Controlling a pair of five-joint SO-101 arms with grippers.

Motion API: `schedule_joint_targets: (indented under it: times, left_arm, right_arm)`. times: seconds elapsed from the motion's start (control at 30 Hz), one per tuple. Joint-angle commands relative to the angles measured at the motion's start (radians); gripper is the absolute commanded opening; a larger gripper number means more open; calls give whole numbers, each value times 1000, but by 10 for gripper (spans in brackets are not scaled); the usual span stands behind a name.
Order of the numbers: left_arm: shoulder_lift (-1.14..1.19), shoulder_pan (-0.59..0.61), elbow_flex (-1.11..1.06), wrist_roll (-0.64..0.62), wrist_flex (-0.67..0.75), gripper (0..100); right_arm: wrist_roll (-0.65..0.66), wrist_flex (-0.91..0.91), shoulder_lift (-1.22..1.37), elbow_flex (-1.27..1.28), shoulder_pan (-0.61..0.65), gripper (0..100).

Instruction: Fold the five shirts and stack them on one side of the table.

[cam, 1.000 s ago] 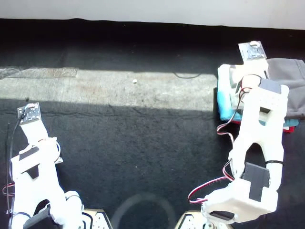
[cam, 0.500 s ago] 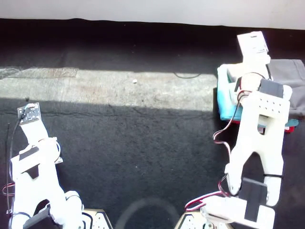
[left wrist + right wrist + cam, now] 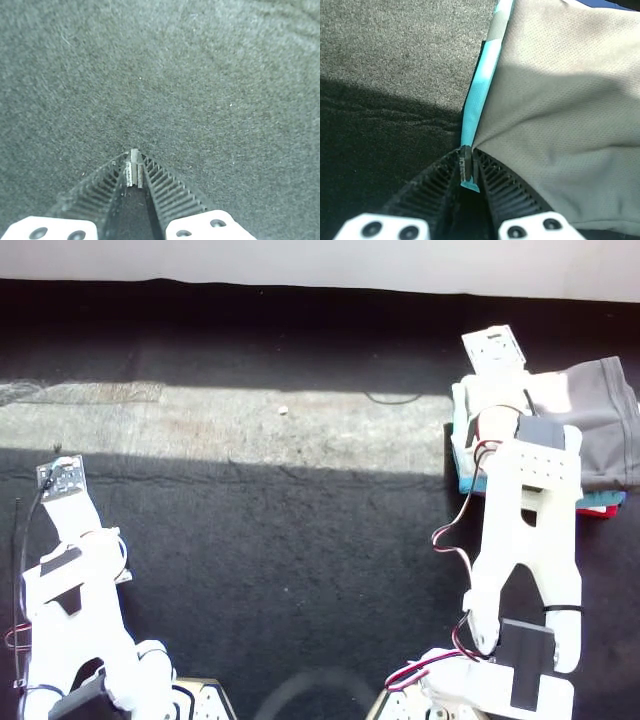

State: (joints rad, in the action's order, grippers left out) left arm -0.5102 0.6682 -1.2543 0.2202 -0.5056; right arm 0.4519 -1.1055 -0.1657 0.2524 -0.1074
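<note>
A stack of folded shirts lies at the table's right side, with a grey shirt [image 3: 595, 425] on top, a cyan shirt [image 3: 467, 468] under it and a red edge [image 3: 612, 508] lower down. The right arm [image 3: 525, 510] stretches out to the stack's left edge. In the right wrist view my right gripper [image 3: 468, 167] is shut, pinching the edge of the grey shirt [image 3: 560, 115], whose creases run toward the tips. My left gripper [image 3: 134, 167] is shut on nothing, over bare dark cloth near the left arm [image 3: 70, 590].
The table has a dark cloth cover [image 3: 300, 560], with a sunlit band [image 3: 250, 425] across its middle. A small white speck [image 3: 284, 410] lies in that band. A white wall [image 3: 300, 260] runs along the far edge.
The right arm has swung to the left. The grey shirt now spreads farther left over the cyan one. The left arm has not moved.
</note>
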Motion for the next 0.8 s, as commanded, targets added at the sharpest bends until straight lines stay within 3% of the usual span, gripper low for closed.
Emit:
schedule_joint_targets:
  times: [0.0, 0.17, 0.3, 0.47, 0.57, 0.7, 0.77]
  left_arm:
    - [-21, -12, 1, 9, 15, 10]
    - [-21, -12, 1, 9, 15, 10]
    - [-21, -12, 1, 9, 15, 10]
    - [-21, -12, 1, 9, 15, 10]
    - [-21, -12, 1, 9, 15, 10]
    - [-21, -12, -1, 9, 15, 10]
    - [-21, -12, -1, 9, 15, 10]
  right_arm:
    - [9, 12, -62, 1, 7, 11]
    - [3, -62, -71, -62, 12, 156]
    - [-97, -174, -120, -168, 13, 242]
    - [-239, -191, -239, -222, 5, 242]
    - [-255, -130, -280, -206, -36, 228]
    - [-253, 1, -234, -81, -101, 26]
    - [-227, 76, -189, 7, -105, 17]
